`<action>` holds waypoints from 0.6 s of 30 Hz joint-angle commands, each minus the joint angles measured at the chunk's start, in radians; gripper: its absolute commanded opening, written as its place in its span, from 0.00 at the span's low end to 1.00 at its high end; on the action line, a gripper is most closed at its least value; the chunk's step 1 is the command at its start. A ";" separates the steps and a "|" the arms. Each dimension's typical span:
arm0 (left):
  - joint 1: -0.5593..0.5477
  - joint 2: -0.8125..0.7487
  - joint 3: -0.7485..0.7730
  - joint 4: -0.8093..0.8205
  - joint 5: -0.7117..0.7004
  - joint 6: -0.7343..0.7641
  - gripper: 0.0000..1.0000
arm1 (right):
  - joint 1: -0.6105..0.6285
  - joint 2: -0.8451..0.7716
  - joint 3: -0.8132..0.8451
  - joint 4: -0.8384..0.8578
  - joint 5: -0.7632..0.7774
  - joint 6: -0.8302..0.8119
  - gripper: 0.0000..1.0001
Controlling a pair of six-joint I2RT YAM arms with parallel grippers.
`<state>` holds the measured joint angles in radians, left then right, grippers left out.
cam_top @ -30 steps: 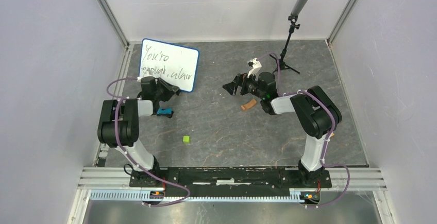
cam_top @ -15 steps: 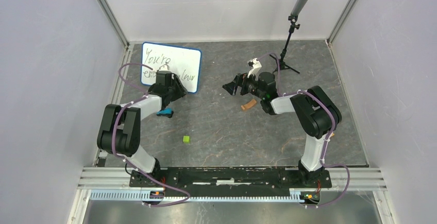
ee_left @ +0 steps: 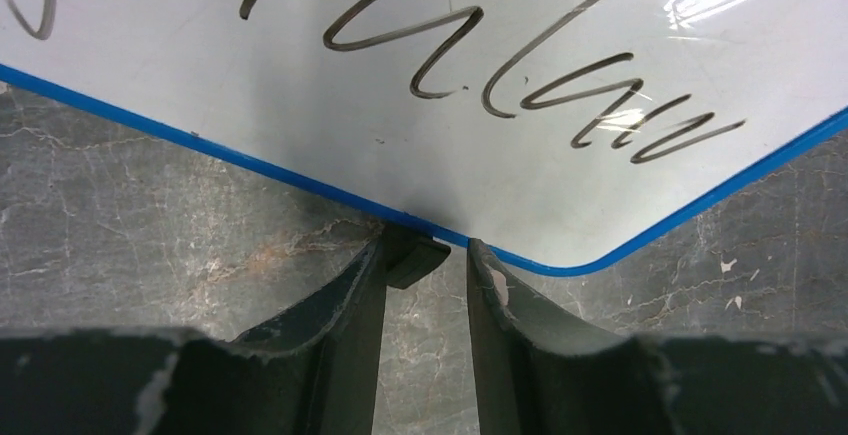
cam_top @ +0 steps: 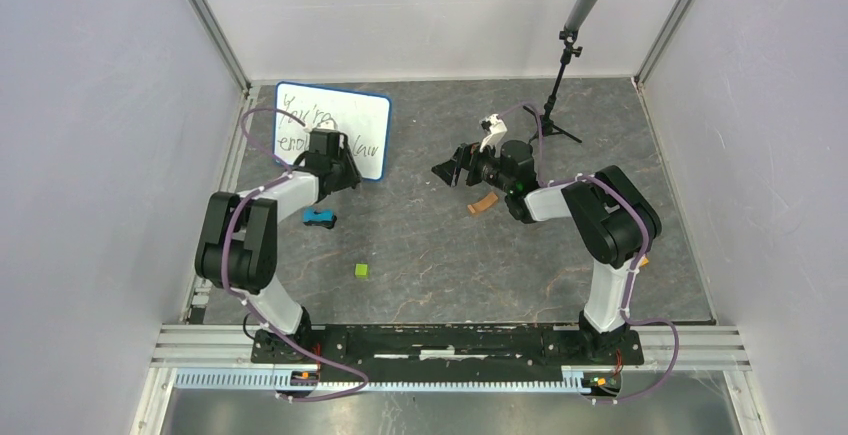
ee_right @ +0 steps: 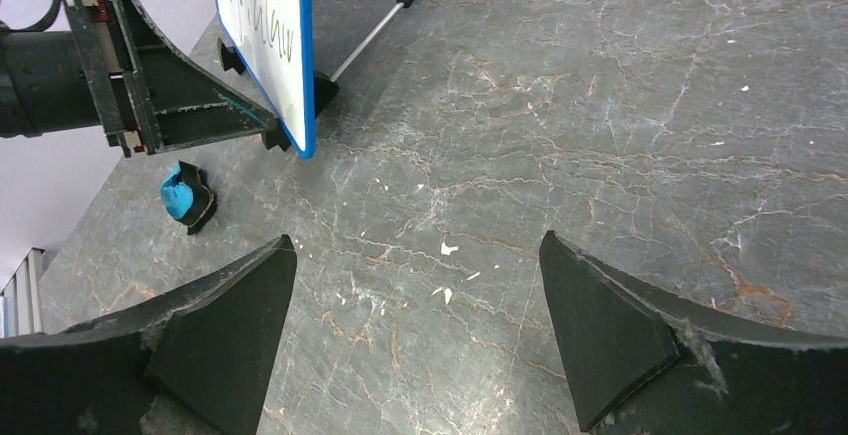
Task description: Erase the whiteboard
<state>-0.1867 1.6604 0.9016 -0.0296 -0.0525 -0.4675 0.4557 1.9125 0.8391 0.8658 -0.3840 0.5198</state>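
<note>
The whiteboard [cam_top: 345, 120] stands upright at the back left, with a blue frame and black handwriting. It also shows in the left wrist view [ee_left: 400, 85] and edge-on in the right wrist view [ee_right: 262, 25]. My left gripper [cam_top: 338, 168] is at its lower right edge. In the left wrist view [ee_left: 425, 247] the fingers stand a narrow gap apart with their tips at the blue bottom edge. One black foot [ee_left: 415, 260] lies by the left finger and nothing is held. My right gripper [cam_top: 452, 165] is wide open and empty over the middle of the floor [ee_right: 416, 245].
A small blue eraser-like block [cam_top: 320, 218] lies near the left arm and shows in the right wrist view [ee_right: 186, 195]. A green cube [cam_top: 361, 270] and a brown piece [cam_top: 483, 203] lie on the grey table. A microphone stand [cam_top: 565, 75] stands at the back right.
My left arm has shifted slightly forward and right, keeping its gripper at the whiteboard's lower right edge. The board has turned a little straighter. The right arm has not moved.
</note>
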 commanded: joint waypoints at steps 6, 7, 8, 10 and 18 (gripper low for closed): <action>-0.027 0.070 0.116 -0.052 -0.031 0.084 0.33 | -0.003 0.008 0.043 0.014 -0.009 0.001 0.98; -0.033 0.079 0.123 -0.057 -0.034 0.090 0.29 | -0.003 0.009 0.044 0.011 -0.009 0.002 0.97; -0.042 0.086 0.132 -0.067 -0.040 0.093 0.25 | -0.003 0.008 0.047 0.008 -0.009 0.001 0.98; -0.060 0.094 0.134 -0.073 -0.041 0.101 0.20 | -0.003 0.010 0.051 -0.003 -0.009 -0.004 0.97; -0.152 0.085 0.091 -0.072 -0.071 0.091 0.06 | -0.001 -0.018 0.060 -0.095 0.088 -0.035 0.98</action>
<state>-0.2775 1.7420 1.0061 -0.1020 -0.1402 -0.3851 0.4561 1.9129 0.8631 0.8200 -0.3668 0.5156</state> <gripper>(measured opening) 0.259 0.975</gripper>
